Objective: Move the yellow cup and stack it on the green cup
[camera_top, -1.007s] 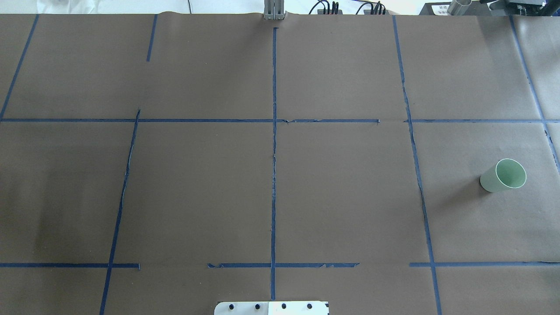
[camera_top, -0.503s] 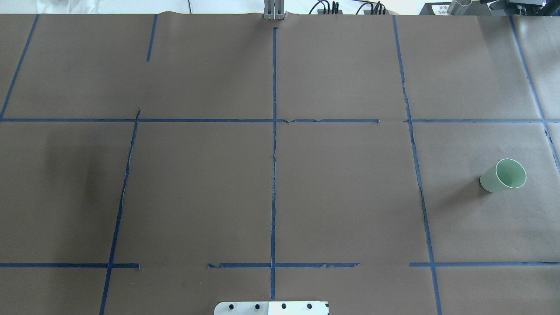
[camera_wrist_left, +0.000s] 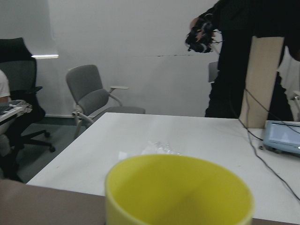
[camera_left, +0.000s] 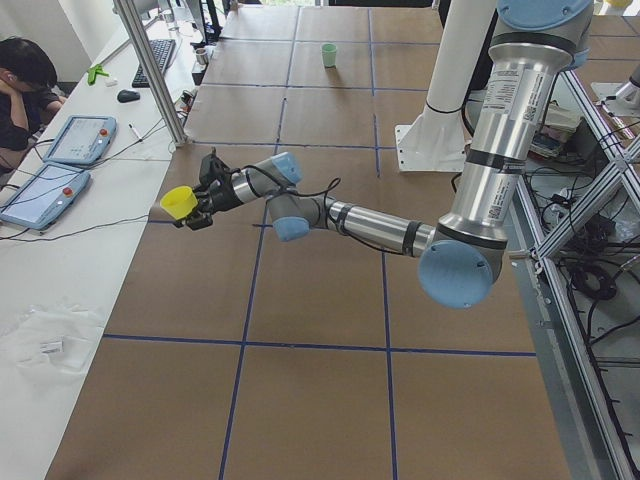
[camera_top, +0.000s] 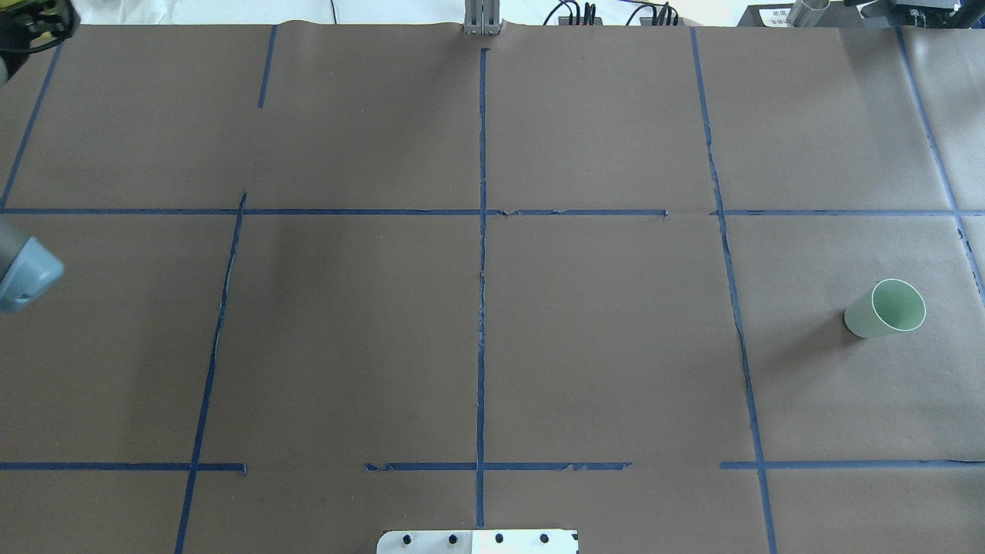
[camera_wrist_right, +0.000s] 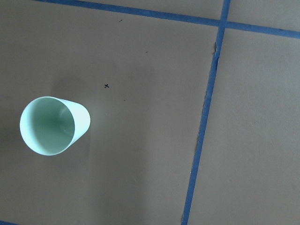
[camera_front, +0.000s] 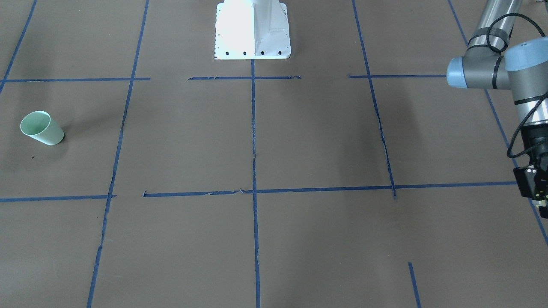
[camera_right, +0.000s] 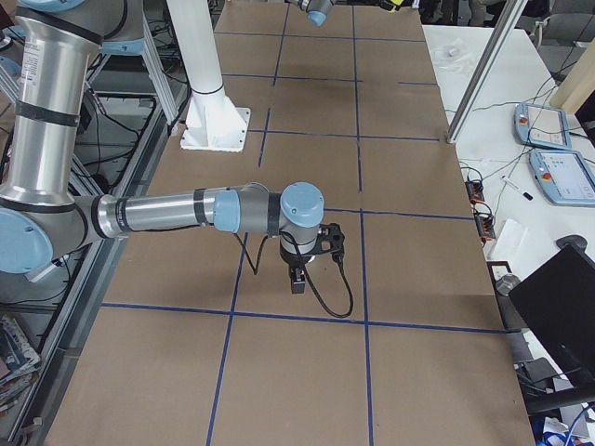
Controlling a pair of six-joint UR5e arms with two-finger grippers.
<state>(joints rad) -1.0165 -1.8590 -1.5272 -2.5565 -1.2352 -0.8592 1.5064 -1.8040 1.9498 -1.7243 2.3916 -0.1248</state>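
Note:
The yellow cup is in my left gripper, held in the air over the table's far edge, near the operators' white desk. It fills the bottom of the left wrist view. The green cup stands upright on the brown paper at the table's right end; it also shows in the front-facing view. The right wrist view looks straight down at the green cup, which lies to its left. My right gripper points down above the table; it is open.
The white robot base plate sits at the near middle edge. Blue tape lines divide the brown paper. A metal post, tablets and a seated person are beside the yellow cup's end.
The left arm's elbow and wrist have come into the overhead view at its left edge and top left corner. The green cup has not moved.

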